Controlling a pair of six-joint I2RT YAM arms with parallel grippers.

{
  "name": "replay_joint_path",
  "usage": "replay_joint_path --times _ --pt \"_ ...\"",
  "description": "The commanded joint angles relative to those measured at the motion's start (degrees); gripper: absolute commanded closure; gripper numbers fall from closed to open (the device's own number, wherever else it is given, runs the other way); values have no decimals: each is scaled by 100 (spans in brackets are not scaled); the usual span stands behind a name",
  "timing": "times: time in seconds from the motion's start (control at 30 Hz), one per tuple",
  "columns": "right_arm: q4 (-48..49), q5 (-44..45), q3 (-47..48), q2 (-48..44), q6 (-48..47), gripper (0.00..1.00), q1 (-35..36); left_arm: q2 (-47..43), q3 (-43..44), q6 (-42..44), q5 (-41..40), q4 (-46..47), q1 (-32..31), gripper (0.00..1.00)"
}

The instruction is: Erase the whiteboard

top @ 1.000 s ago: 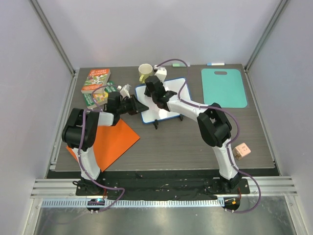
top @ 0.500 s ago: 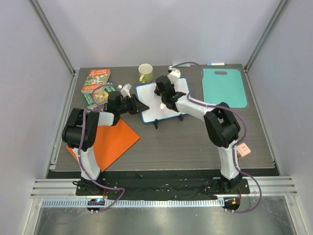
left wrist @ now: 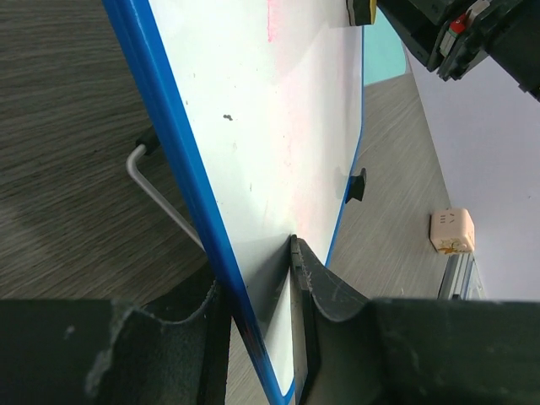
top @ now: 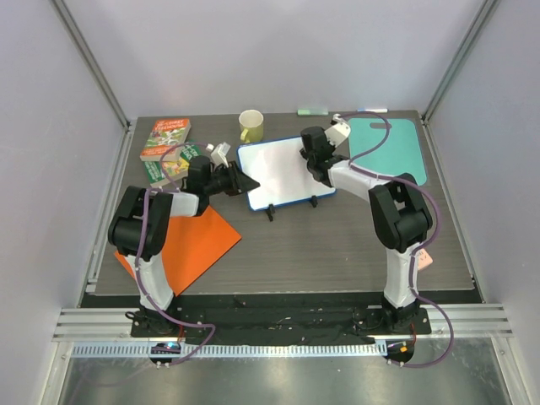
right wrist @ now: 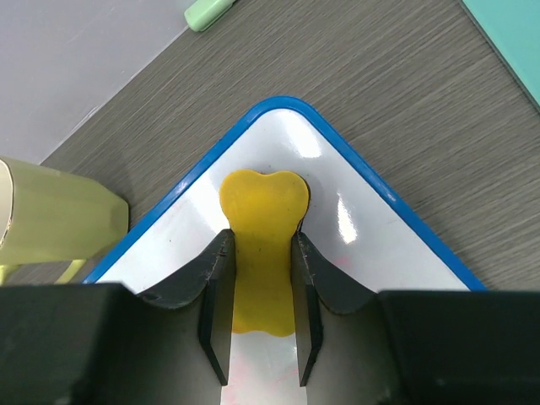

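Judging the whiteboard (top: 283, 173) light, stiff and slippery, propped tilted mid-surface, you had the left jaws pinching its blue-framed left edge while the right jaws clamped a yellow eraser (right wrist: 261, 202) against its far corner.

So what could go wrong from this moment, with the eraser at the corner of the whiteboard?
The yellow eraser in the right tool sits at the corner of the whiteboard; a stroke outward could slip off the frame, toward the teal cutting board. The left tool clamps only one edge, so hard pressing might twist the board. Faint pink smears on it may be missed.
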Motion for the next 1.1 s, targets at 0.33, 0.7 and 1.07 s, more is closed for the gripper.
replay_joint_path --times 0.33,0.7,1.07 --pt "-390 -652 -802 -382 52 99 913 122 -99 992 -143 -701 -231 100" --pt "-504 -45 -883 -444 -52 99 669 131 -99 992 -152 -710 -222 100" --pt "-864 -212 -372 -637 -598 99 -369 149 -73 992 -187 -754 -231 100"
